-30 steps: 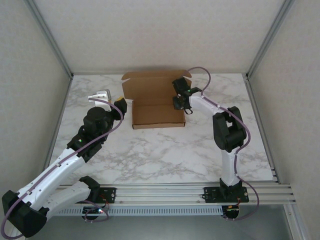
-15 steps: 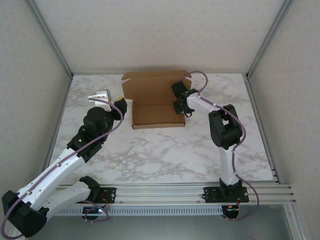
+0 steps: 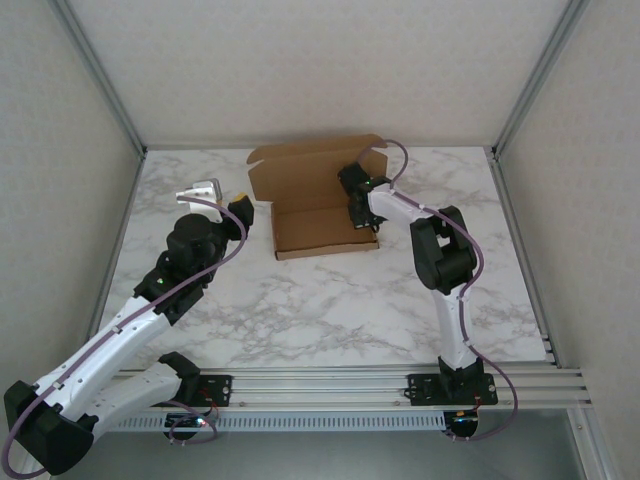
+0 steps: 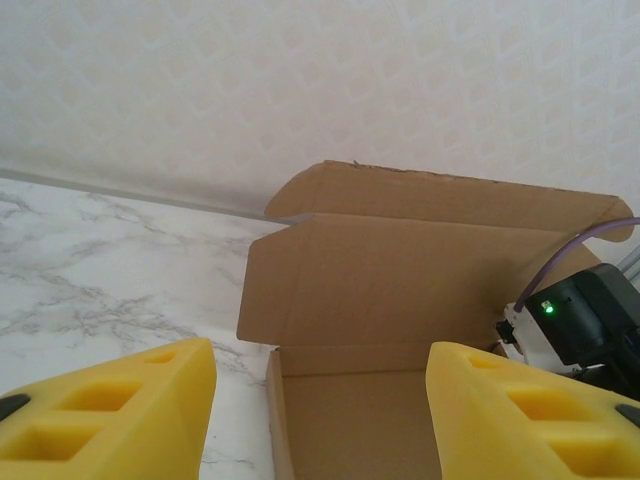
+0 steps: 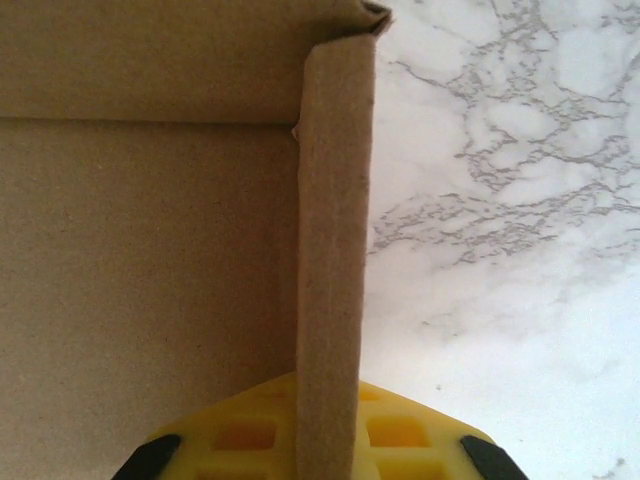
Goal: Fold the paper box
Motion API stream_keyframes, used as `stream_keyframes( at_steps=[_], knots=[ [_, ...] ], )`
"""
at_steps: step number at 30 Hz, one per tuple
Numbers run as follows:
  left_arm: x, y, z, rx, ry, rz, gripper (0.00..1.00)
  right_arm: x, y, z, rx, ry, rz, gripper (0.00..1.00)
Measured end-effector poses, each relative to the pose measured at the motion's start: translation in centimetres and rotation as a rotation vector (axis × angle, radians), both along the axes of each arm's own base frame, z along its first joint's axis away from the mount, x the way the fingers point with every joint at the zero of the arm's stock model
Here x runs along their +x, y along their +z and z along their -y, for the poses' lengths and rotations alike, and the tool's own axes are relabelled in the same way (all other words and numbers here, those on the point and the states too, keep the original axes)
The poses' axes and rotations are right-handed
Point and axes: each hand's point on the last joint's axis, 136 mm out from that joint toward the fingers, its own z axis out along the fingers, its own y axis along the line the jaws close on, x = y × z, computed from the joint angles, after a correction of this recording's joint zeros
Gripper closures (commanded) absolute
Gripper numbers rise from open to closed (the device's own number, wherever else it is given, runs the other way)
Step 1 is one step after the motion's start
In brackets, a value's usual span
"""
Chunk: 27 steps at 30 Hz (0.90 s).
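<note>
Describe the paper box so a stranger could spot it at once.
On the marble table, look near the middle of its far edge. The paper box lies there, a shallow tray with its lid standing open, its right wall pinched by the right end effector. It is the only brown cardboard thing there.

The left gripper [image 4: 320, 352] holds its two yellow fingers [image 4: 120, 405] wide apart, with nothing between them. Just ahead of them the brown paper box [image 4: 400, 290] sits on the marble table [image 4: 100, 260], its lid [image 4: 430, 200] raised against the patterned wall [image 4: 300, 80]. At the box's right side sits the other arm's black wrist housing [image 4: 590, 320] — a green light [image 4: 547, 308] glowing on it, a purple cable [image 4: 572, 252] arching above.
</note>
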Motion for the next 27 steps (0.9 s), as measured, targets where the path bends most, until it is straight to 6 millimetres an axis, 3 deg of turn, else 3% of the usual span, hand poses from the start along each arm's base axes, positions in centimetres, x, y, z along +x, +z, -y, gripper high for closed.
stream_keyframes(
  at_steps=[6, 9, 12, 15, 21, 24, 27],
  knots=[
    [0.1, -0.1, 0.0, 0.003, 0.005, -0.003, 0.41, -0.3, -0.5, 0.0, 0.003, -0.009, -0.003, 0.84],
    [0.2, -0.3, -0.1, 0.006, 0.012, -0.007, 0.41, -1.4, -1.2, 0.2, 0.037, -0.01, -0.012, 0.58],
    [0.3, -0.4, -0.1, 0.009, 0.015, -0.01, 0.4, -3.2, -0.9, 0.4, 0.1, 0.01, -0.015, 0.41],
    [0.3, -0.3, -0.1, 0.004, 0.016, -0.002, 0.4, -4.1, 2.1, 0.1, 0.205, 0.04, 0.056, 0.35],
    [1.4, -0.7, 0.3, 0.004, 0.028, 0.002, 0.4, -4.2, 13.8, -0.4, 0.453, 0.123, 0.425, 0.31],
    [2.2, -0.6, 0.2, -0.001, 0.056, 0.026, 0.33, -4.1, 18.3, -0.5, 0.532, 0.208, 0.604, 0.25],
    [3.0, 0.3, -0.5, -0.07, 0.113, 0.107, 0.32, -3.5, 19.4, -1.4, 0.504, 0.326, 0.637, 0.28]
  ],
)
